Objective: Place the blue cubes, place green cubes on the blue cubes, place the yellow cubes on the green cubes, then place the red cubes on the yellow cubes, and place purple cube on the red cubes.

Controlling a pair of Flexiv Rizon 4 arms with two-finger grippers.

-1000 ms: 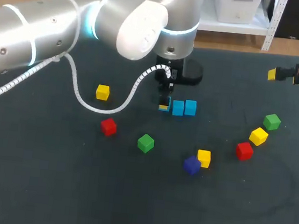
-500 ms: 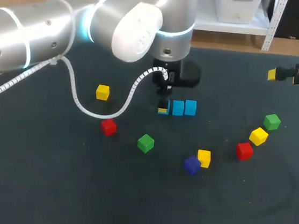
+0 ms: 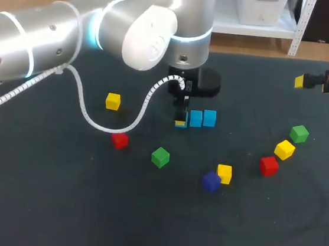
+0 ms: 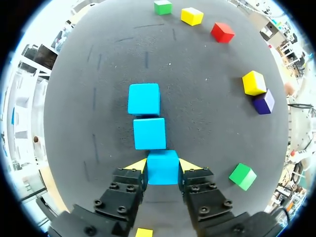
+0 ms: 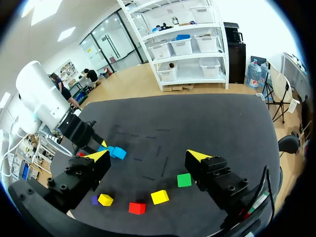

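My left gripper (image 4: 163,165) is shut on a blue cube (image 4: 162,173), held low at the near end of a row. Two more blue cubes (image 4: 149,133) (image 4: 143,98) lie in line just ahead of it, the nearer one touching the held cube. In the head view the left gripper (image 3: 180,119) stands mid-table beside those blue cubes (image 3: 202,118). My right gripper (image 3: 315,82) hangs open at the far right, high above the table, with nothing between its fingers; its own view shows the right gripper (image 5: 148,157) the same way.
Loose cubes lie around: yellow (image 3: 113,101), red (image 3: 119,140) and green (image 3: 160,156) to the left; yellow (image 3: 225,173) touching purple (image 3: 211,181) in front; red (image 3: 269,166), yellow (image 3: 284,150) and green (image 3: 299,134) to the right. The left arm's white cable (image 3: 94,115) droops over the table.
My left gripper has sunk a little with the blue cube, closer to the table at the row's end. The right arm has stayed put.
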